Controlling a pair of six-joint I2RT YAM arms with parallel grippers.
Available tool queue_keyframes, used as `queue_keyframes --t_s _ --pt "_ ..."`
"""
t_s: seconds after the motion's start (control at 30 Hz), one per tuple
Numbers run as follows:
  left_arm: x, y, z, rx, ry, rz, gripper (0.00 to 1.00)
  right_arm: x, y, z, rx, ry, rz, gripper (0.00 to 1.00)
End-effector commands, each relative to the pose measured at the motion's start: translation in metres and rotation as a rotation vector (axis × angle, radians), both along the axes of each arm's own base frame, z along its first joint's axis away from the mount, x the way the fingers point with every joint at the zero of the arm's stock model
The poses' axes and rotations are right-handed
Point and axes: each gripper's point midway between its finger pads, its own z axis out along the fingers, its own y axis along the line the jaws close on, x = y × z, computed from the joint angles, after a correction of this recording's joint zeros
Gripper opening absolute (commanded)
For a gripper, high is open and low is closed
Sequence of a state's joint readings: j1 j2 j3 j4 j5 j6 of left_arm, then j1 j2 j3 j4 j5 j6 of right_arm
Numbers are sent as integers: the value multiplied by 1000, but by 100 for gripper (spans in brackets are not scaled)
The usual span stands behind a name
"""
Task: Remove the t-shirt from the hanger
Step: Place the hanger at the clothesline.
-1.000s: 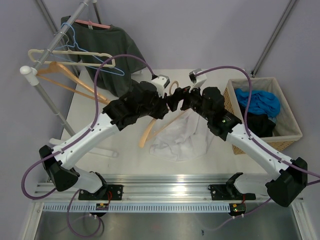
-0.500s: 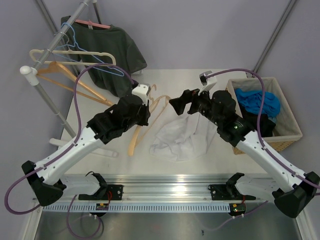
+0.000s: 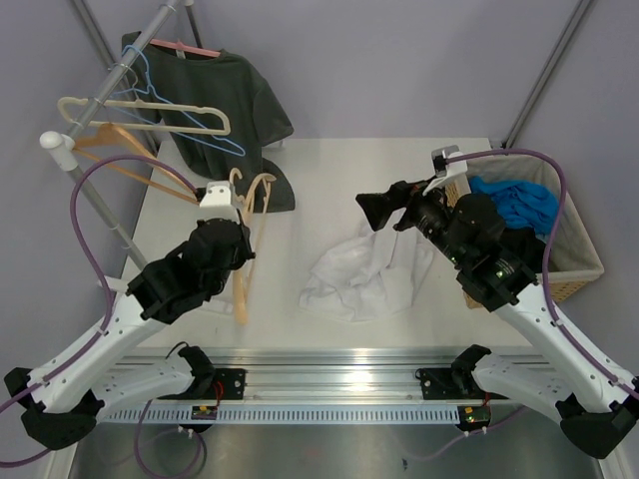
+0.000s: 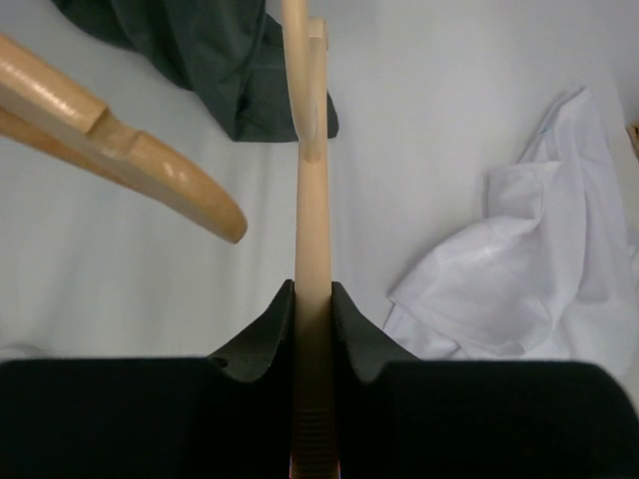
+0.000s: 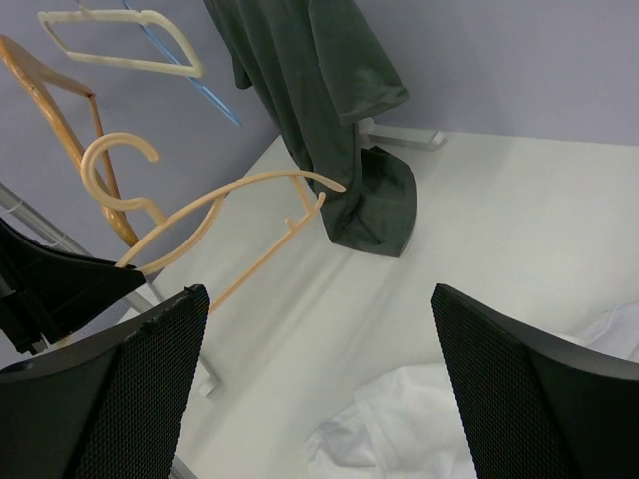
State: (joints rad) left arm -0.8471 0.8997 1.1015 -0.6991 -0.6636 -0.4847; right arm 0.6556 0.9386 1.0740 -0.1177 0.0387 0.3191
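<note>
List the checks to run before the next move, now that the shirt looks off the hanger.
1. T-shirt off the hanger: ok. The white t-shirt lies crumpled on the table, apart from the wooden hanger.
2. Left grip: ok. The left gripper is shut on the hanger's bar.
3. Right gripper free: ok. The right gripper is open and holds nothing, above the white shirt's edge.
4. Hanger clear of the dark green t-shirt hanging from the rack: cannot tell. The hook overlaps its hem in the top view.
5. Arms apart: ok. Bare table lies between them.
</note>
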Motion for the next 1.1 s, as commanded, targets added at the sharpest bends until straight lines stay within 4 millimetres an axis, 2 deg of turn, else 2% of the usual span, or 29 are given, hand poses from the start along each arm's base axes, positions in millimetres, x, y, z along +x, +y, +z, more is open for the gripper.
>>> queue_keyframes --t_s 0.0,0.1,0.17,0.27,0.4,0.53,0.73,0.9,1.07 --pt "5 18 -4 -9 -21 134 0 -1 -2 -3 1 7 -12 99" --pt "6 21 -7 -14 -16 165 0 0 -2 -5 -4 11 -20 99" --pt "8 29 -2 -18 -38 215 0 1 -4 -7 -8 14 -26 99" --pt "9 44 11 -46 -90 303 0 0 -4 -7 -10 11 -26 100" --pt "14 51 44 -94 -156 377 0 1 -3 -9 -8 11 -25 99" --pt "28 52 57 -54 -190 460 0 3 -1 -13 -15 20 -22 100" --pt "32 62 84 -57 -256 561 0 5 -1 -15 -20 23 -26 99" --pt "32 55 86 -107 -243 518 0 8 2 -19 -26 31 -26 100" --pt "36 45 74 -72 -207 475 0 9 4 -22 -31 43 -20 99"
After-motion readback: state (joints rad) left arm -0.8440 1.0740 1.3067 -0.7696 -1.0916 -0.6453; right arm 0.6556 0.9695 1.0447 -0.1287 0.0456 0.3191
